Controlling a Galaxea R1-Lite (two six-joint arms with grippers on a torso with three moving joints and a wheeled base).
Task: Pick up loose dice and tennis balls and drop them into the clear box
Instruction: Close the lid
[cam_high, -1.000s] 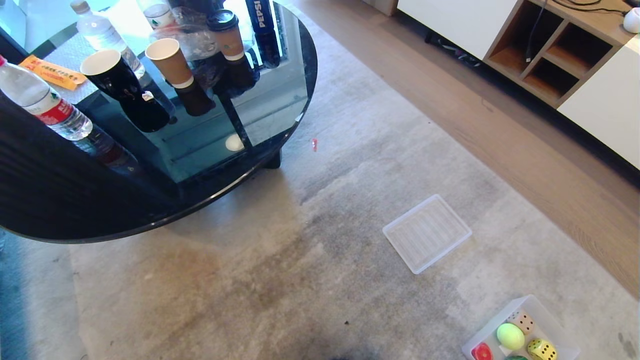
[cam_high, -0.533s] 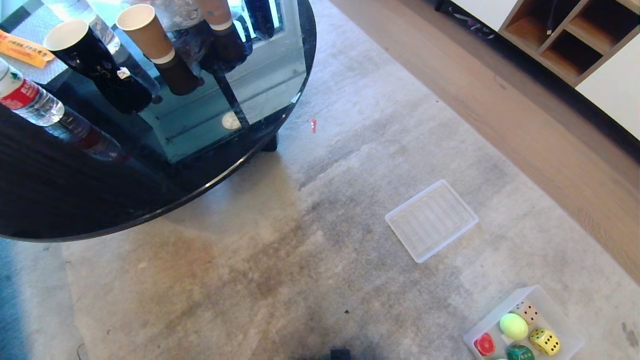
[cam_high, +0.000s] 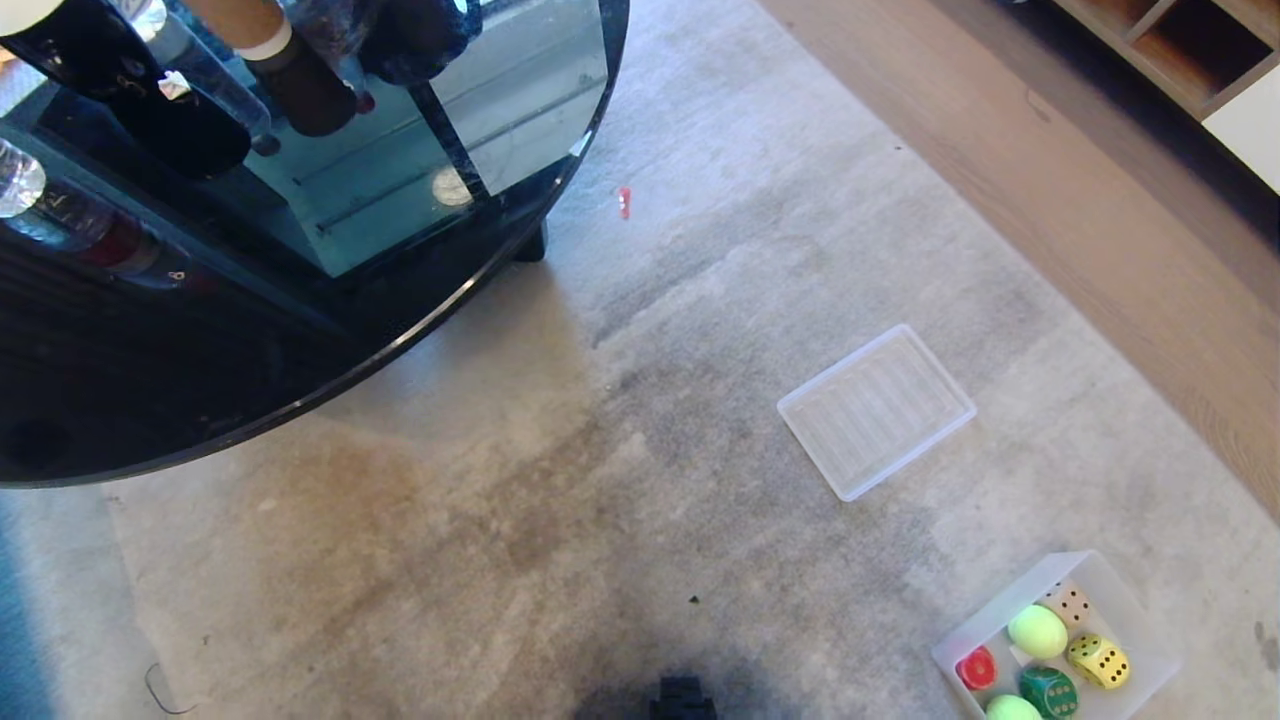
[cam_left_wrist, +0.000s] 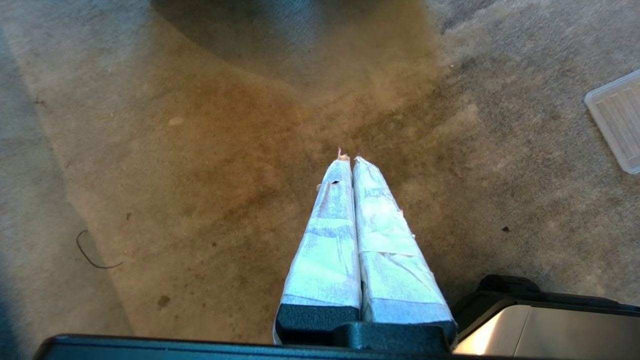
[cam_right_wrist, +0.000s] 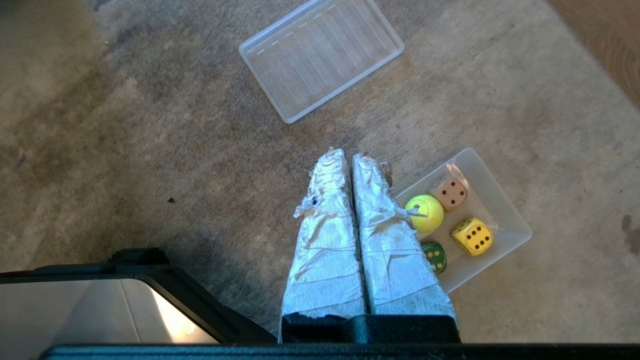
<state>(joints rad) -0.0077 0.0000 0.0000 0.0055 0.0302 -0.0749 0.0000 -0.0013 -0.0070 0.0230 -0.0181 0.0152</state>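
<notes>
Resting on the carpet (cam_high: 500, 560), the clear box (cam_high: 1150, 640) already holds three dice (cam_high: 1098, 662) and both tennis balls (cam_high: 1037, 631). Left pincer (cam_left_wrist: 348, 161) and right pincer (cam_right_wrist: 347, 156) hang closed and empty. No loose items are visible; collection appears complete. Next move likely calls for fitting the lid (cam_high: 876, 410), lying nearby.

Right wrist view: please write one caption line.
Shut right claw above carpet; clear box holds dice and a tennis ball; lid beyond.
</notes>
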